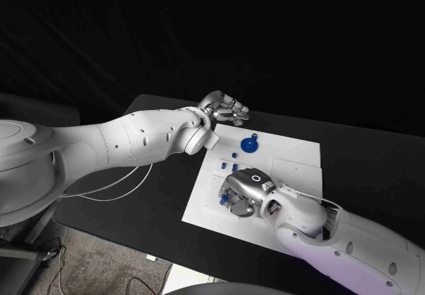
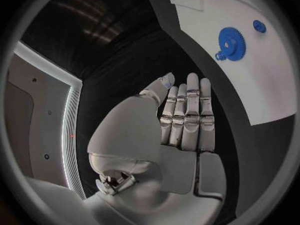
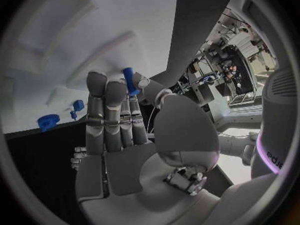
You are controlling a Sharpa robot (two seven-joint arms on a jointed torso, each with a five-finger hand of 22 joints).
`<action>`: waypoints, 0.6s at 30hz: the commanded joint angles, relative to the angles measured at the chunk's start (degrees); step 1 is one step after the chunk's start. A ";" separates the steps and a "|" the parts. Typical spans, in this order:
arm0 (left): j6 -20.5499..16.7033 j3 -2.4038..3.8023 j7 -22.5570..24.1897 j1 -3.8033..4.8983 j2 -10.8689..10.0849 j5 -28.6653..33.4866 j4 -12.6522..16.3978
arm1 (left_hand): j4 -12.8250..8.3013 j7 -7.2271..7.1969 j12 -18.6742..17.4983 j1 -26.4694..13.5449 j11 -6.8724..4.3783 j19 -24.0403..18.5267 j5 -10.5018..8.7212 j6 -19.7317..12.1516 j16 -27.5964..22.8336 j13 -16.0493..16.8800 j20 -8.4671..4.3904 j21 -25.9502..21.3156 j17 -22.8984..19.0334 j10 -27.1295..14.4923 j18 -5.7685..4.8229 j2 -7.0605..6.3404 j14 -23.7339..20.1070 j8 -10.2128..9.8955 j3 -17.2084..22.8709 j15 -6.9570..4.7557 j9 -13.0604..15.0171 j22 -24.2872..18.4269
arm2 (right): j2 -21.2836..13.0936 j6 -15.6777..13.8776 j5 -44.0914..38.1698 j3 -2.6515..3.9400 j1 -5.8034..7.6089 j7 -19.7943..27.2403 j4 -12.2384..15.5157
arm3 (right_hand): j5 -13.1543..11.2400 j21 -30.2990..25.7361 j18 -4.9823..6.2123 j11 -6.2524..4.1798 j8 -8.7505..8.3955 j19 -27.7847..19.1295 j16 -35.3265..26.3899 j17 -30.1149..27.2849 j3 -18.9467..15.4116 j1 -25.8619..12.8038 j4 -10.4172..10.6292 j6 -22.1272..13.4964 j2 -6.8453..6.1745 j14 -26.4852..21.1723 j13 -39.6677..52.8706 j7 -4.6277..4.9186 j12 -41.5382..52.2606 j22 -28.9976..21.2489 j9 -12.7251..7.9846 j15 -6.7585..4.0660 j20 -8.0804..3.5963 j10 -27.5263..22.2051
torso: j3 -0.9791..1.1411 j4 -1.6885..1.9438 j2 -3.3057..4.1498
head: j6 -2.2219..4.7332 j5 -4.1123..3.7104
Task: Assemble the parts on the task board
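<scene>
The white task board (image 1: 292, 161) lies in the middle of the black table. On its far part a blue gear (image 1: 250, 145) stands with a small blue piece (image 1: 255, 135) beside it. My left hand (image 1: 226, 109) hovers off the board's far left corner, fingers straight and holding nothing (image 2: 187, 115); the blue gear (image 2: 232, 37) lies just to the near side of its fingertips. My right hand (image 1: 246, 192) is low over the board's near left part. It pinches a small blue peg (image 3: 129, 80) between thumb and a fingertip. More small blue parts (image 1: 226, 165) stand just beyond that hand.
The board's right half (image 1: 296, 169) carries shallow white recesses. Black table (image 1: 372, 160) surrounds the board on all sides. A white cable (image 1: 115, 184) hangs off the table's left edge below my left arm.
</scene>
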 commanded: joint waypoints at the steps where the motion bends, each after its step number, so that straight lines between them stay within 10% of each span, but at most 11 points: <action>1: 0.65 0.04 0.21 0.08 0.06 0.27 0.15 | 0.25 0.27 -0.02 -0.41 0.06 -0.07 -0.27 -0.26 0.37 0.03 0.30 -0.35 -0.05 -0.38 -0.23 0.20 -0.19 0.04 0.02 0.03 0.07 -0.06 | 0.00 1.87 0.72 -0.37 -0.34 0.27 -0.27 | 1.43 -0.48 0.91 0.26 0.28 2.13 -0.31 -0.13 -1.55 -1.06 0.35 -0.34 -0.40 -0.03 -0.03 -0.17 0.25 -0.14 -0.08 -0.03 0.04 -1.20 | 0.04 0.00 0.02 | -0.09 -0.07; 18: 0.93 0.04 -0.07 0.08 -0.03 0.27 0.11 | 0.41 0.27 -0.03 -0.22 0.08 -0.01 -0.26 -0.23 0.35 0.03 0.28 -0.28 -0.05 -0.47 -0.24 0.13 -0.22 0.04 0.05 0.03 0.07 -0.58 | -0.36 -3.13 3.42 -0.42 -0.34 0.99 -0.33 | 1.79 -1.18 2.45 2.79 0.27 2.29 0.52 -1.17 -8.62 -1.24 2.45 -7.75 -3.12 0.00 -0.16 1.58 0.21 -1.71 -0.21 1.92 2.01 -8.65 | 0.01 0.08 0.04 | -0.04 -0.34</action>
